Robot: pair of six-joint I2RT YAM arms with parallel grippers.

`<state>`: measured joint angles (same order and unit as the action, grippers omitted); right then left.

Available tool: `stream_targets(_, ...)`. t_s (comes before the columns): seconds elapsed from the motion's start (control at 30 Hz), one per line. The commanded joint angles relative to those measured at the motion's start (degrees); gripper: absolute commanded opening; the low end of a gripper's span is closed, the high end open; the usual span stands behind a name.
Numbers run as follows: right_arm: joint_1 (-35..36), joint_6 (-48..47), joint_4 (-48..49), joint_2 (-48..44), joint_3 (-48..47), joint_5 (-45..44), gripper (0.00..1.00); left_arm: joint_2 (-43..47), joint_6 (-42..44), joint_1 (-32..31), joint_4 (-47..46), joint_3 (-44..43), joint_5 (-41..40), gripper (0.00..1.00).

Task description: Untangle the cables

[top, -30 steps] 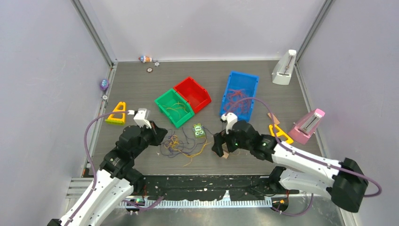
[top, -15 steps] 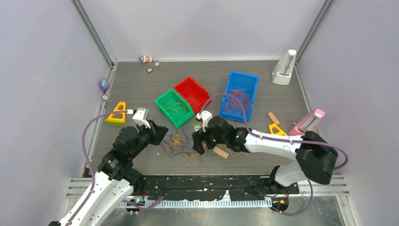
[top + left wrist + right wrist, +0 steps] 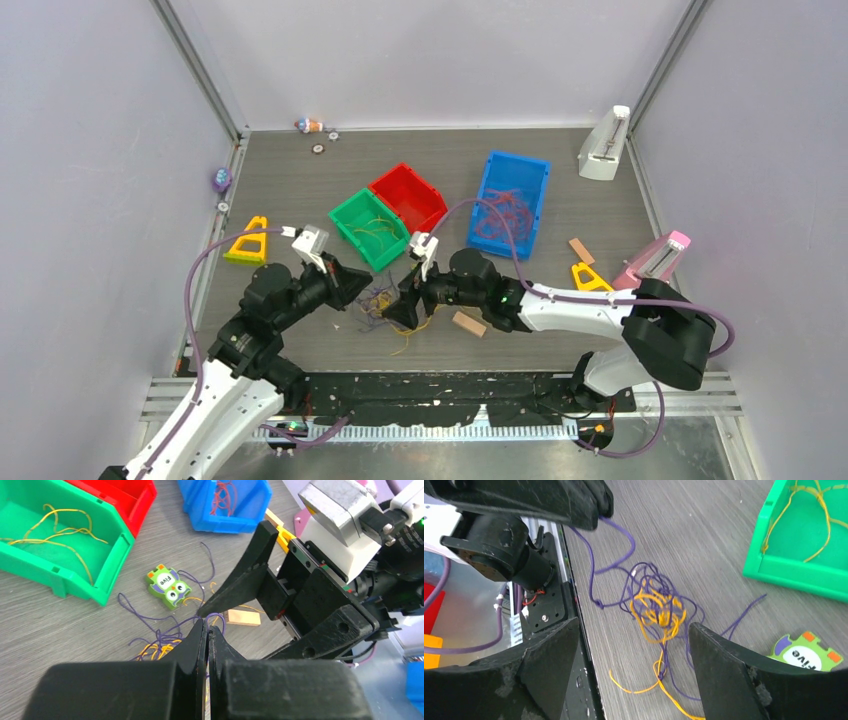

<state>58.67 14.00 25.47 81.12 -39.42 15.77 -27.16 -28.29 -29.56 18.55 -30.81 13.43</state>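
Observation:
A tangle of thin yellow and dark purple cables [image 3: 380,302] lies on the grey table between the two arms. It shows in the left wrist view [image 3: 155,647] and in the right wrist view [image 3: 656,610]. My left gripper [image 3: 356,287] [image 3: 208,625] is shut on one purple cable [image 3: 594,565], which runs from its tip down into the tangle. My right gripper [image 3: 403,308] [image 3: 634,630] is open and hangs just over the tangle, with the yellow knot below its fingers. The two grippers nearly touch.
A green bin [image 3: 370,230] holds yellow wires, a red bin [image 3: 408,198] is beside it, and a blue bin [image 3: 510,200] holds red wires. A green owl tile [image 3: 167,586] and a wooden block [image 3: 468,323] lie near the tangle. Metronomes [image 3: 655,265] stand at the right.
My right arm has swung left from beside the block to over the tangle, jaws open. My left gripper has moved slightly right, toward the tangle.

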Motion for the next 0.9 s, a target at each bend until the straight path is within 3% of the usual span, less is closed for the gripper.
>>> stream_targets(0.0,0.3,-1.6,8.8,-2.0,-0.8,1.1,0.84,-0.8,-1.1,0.2,-5.6,-2.8,5.5,0.0)
stream_targets(0.2,0.3,-3.5,6.2,-2.0,-2.9,-0.4,0.75,-1.8,-2.7,0.2,-7.9,-3.3,9.5,0.0)
stream_targets(0.5,0.3,-4.2,2.5,-2.4,-1.4,-4.9,0.85,-1.0,-3.0,0.2,-4.2,-7.5,7.1,0.0)
stream_targets(0.73,0.3,-0.7,9.6,1.3,0.7,-2.7,0.87,-1.6,-5.3,0.2,-5.6,-9.2,8.9,0.0)
stream_targets(0.87,0.3,0.1,11.4,2.3,0.6,-2.8,0.8,-1.5,-5.1,0.2,-4.4,-10.8,7.1,0.0)
